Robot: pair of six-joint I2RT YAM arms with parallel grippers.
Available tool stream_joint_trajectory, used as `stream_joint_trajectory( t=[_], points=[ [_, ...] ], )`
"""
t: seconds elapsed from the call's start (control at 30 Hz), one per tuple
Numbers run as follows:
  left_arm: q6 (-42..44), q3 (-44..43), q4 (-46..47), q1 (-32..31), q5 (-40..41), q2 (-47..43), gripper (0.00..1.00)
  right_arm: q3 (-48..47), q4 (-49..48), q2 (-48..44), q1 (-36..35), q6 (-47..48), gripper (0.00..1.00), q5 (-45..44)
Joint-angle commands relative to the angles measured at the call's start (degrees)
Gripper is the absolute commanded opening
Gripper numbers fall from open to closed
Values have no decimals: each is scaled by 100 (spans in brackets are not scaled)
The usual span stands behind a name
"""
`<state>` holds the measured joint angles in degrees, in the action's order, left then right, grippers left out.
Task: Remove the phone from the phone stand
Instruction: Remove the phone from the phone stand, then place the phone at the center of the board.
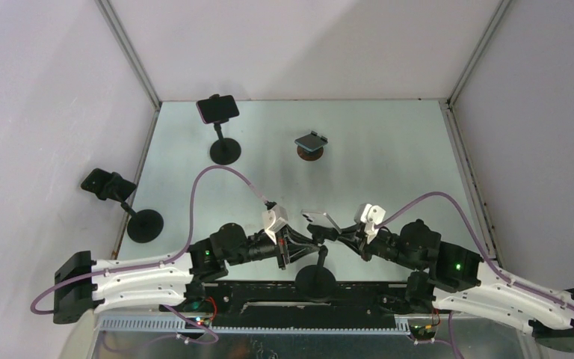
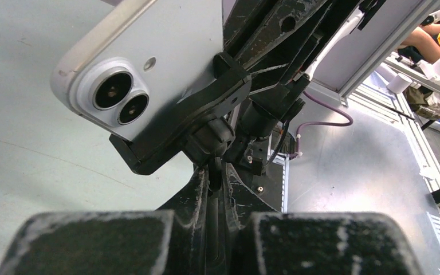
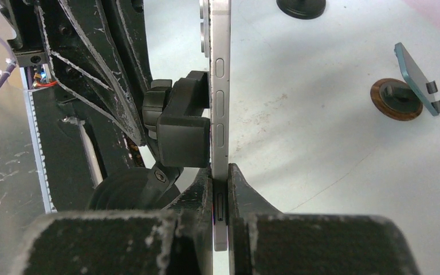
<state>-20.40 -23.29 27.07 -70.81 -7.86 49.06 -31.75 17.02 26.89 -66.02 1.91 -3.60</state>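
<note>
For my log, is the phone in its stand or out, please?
In: the stand's clamp grips the phone; the right tool pinches its edge.

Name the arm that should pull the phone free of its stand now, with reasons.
Right. The right fingers pinch the phone's edge, so it can draw it out; the left fingers flank the stand's stem, suited to bracing.

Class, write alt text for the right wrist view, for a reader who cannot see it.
The right gripper is shut on the near end of a pale phone seen edge-on, which a black stand grips from the left. Beyond, at right, a round-based holder stands on the table.
</note>
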Motion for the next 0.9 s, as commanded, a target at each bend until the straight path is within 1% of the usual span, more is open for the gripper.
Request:
stream_joint_trajectory(
  t=[0.0, 0.13, 0.37, 0.43, 0.53, 0.77, 0.83, 0.87],
  points=[
    [-31, -153, 695, -179, -583, -269, 0, -449, -176, 224, -96, -258, 0, -1373],
    [14, -139, 503, -158, -469, -354, 0, -558, -84, 176, -105, -381, 0, -1483],
    [-5, 33, 260, 44, -54, -695, 0, -732, 227, -357, -106, -371, 0, -1288],
    [12, 49, 123, 134, 73, -796, 0, -758, 342, -451, -93, -408, 0, -1404],
    [50, 48, -198, 265, 394, -982, 0, -783, 484, -401, -72, -669, 0, -1875],
    [188, -24, -895, 436, 838, -1358, 0, -1231, 1105, 804, 212, -1259, 0, -2683],
    [216, -34, -1065, 455, 998, -1462, 0, -1360, 1278, 1183, 591, -1419, 0, -2631],
    [231, -44, -1113, 459, 1076, -1536, 0, -1455, 1397, 1436, 927, -1464, 0, -2546]
  ],
)
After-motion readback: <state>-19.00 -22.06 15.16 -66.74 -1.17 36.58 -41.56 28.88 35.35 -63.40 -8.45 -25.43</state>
